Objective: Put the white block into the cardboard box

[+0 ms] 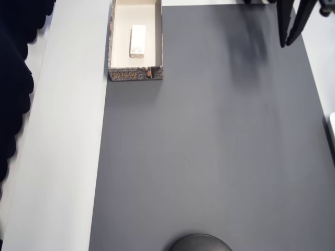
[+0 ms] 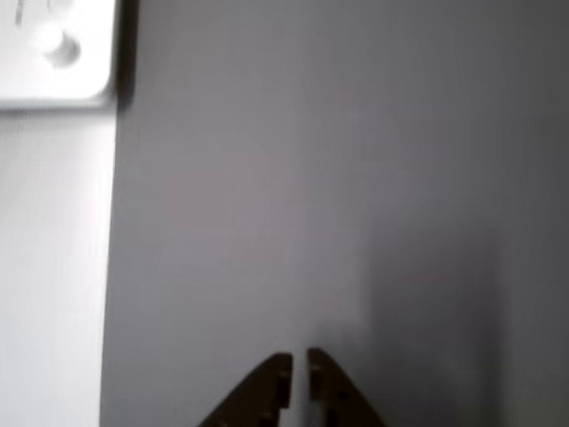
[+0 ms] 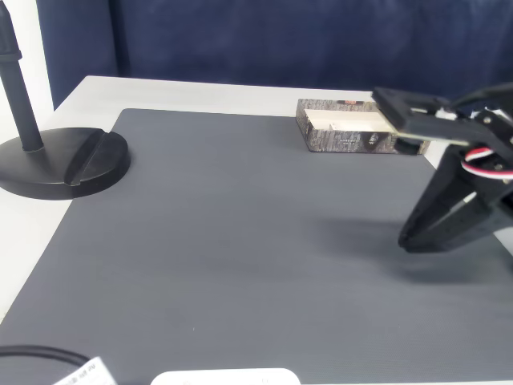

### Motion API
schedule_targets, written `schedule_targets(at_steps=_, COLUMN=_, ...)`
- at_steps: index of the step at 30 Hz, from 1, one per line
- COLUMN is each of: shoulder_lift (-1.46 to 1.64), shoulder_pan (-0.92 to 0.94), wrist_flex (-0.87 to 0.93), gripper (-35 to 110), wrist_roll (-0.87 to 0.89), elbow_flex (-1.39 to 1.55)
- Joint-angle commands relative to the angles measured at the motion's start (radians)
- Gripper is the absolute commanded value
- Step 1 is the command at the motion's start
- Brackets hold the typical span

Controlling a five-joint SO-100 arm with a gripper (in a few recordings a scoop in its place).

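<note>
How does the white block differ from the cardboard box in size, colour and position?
Size: the white block is much smaller than the cardboard box. Colour: the block is plain white, while the box has brownish-grey patterned outer walls. Position: the block lies inside the box, on its floor, whereas the box rests on the table at the edge of the dark grey mat. Both are rectangular, and the box's cream inside is close to the block's colour.

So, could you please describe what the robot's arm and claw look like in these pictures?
The arm is black plastic, built from angular, flat-sided parts. Near its wrist, a bundle of red, white and black wires shows in the fixed view. The claw has two dark, tapered fingers that narrow to points like a wedge; in the wrist view they look brownish-black with small notches along the inner edges. No markings are legible.
</note>
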Motion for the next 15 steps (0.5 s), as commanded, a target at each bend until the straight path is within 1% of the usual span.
schedule_targets(at_steps=1, shoulder_lift=0.115, shoulder_pan=-0.002, wrist_flex=-0.006, gripper=-2, wrist_roll=-0.009, elbow_flex=0.057)
schedule_targets(at_steps=9, shoulder_lift=0.249, shoulder_pan=0.018, wrist_flex=-0.005, gripper=-2, wrist_roll=-0.005, elbow_flex=0.155)
schedule_targets(at_steps=15, shoulder_lift=0.325, shoulder_pan=0.048, wrist_flex=0.009, gripper=-2, wrist_roll=0.049, elbow_flex=0.195)
